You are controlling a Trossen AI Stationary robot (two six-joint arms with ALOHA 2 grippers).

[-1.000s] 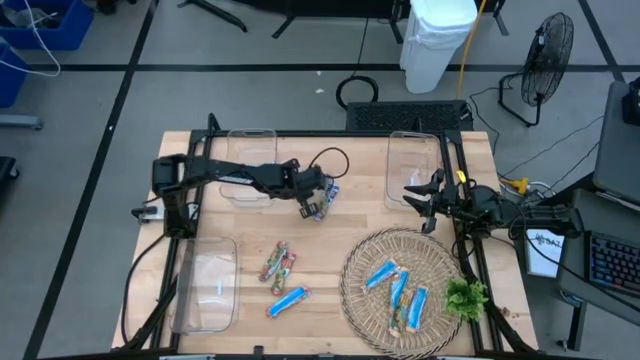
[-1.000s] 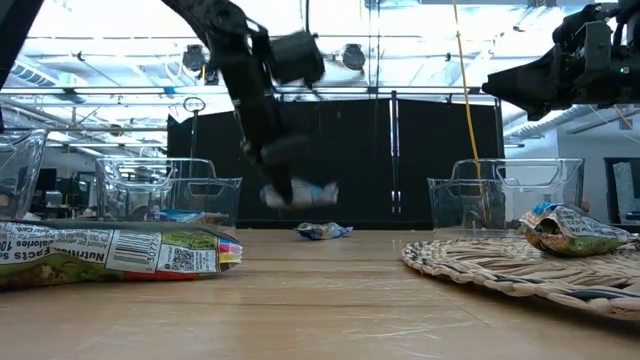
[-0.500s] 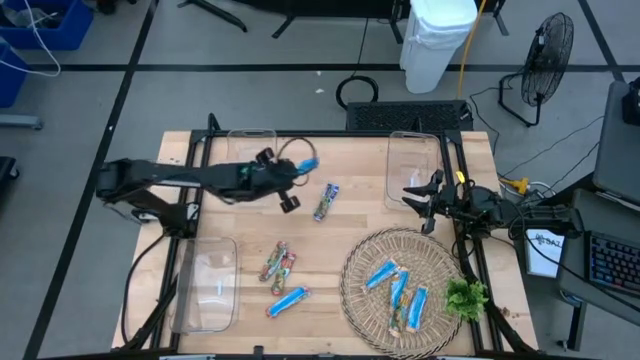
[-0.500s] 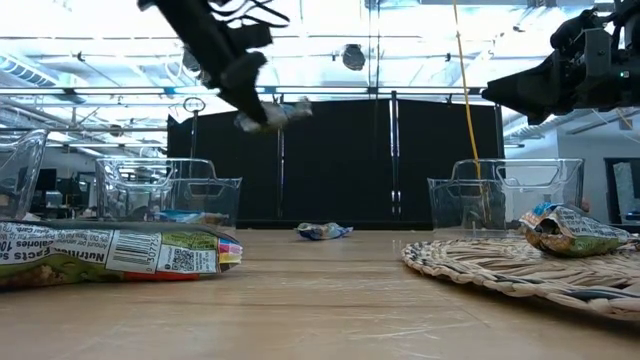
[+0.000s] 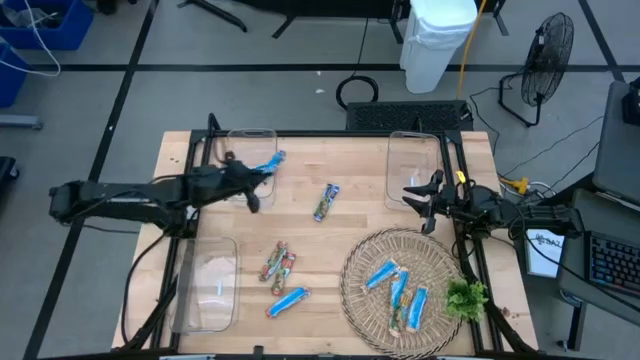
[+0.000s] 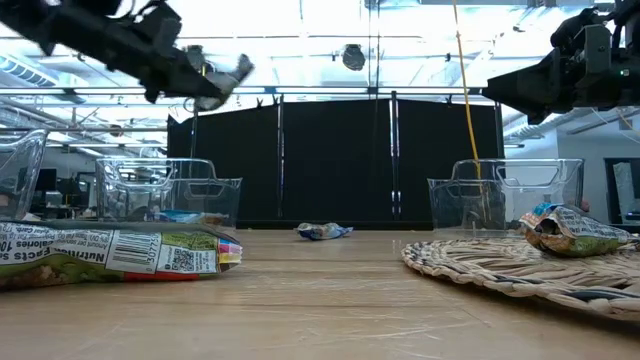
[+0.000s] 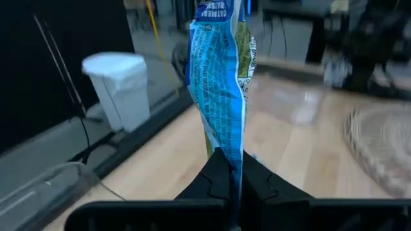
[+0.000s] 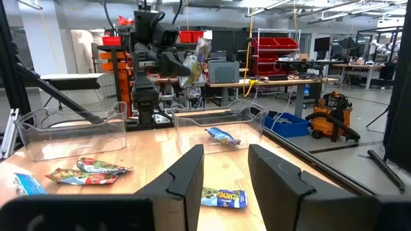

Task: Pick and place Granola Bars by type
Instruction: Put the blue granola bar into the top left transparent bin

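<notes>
My left gripper (image 5: pixel 258 169) is high over the far-left clear bin (image 5: pixel 236 142), shut on a blue-wrapped granola bar (image 5: pixel 270 160); the low view shows both well above the table (image 6: pixel 236 72). One bar (image 5: pixel 326 200) lies mid-table. Two multicoloured bars (image 5: pixel 279 262) and a blue one (image 5: pixel 288 300) lie near the front left. Three blue bars (image 5: pixel 400 290) rest on the wicker mat (image 5: pixel 352 262). My right gripper (image 5: pixel 415 196) waits open at the right side, by the far-right bin (image 5: pixel 412 165). My left gripper pinches one end of the blue bar (image 7: pixel 226 153) between its two fingers (image 7: pixel 215 174). The fingers come almost level from the table's left side. The bar sticks out past the fingertips in line with them, lifted clear, its free end (image 7: pixel 218 13) foremost.
A third clear bin (image 5: pixel 205 285) stands at the near left. A green leafy sprig (image 5: pixel 465 297) lies beside the mat at the near right. Bare wood lies between the bins along the far edge.
My left gripper has risen from the middle of the table with the blue bar and swung toward the far-left bin, tipping from pointing down to nearly level. The bar is now lifted clear. One bar stayed where it lay, mid-table.
</notes>
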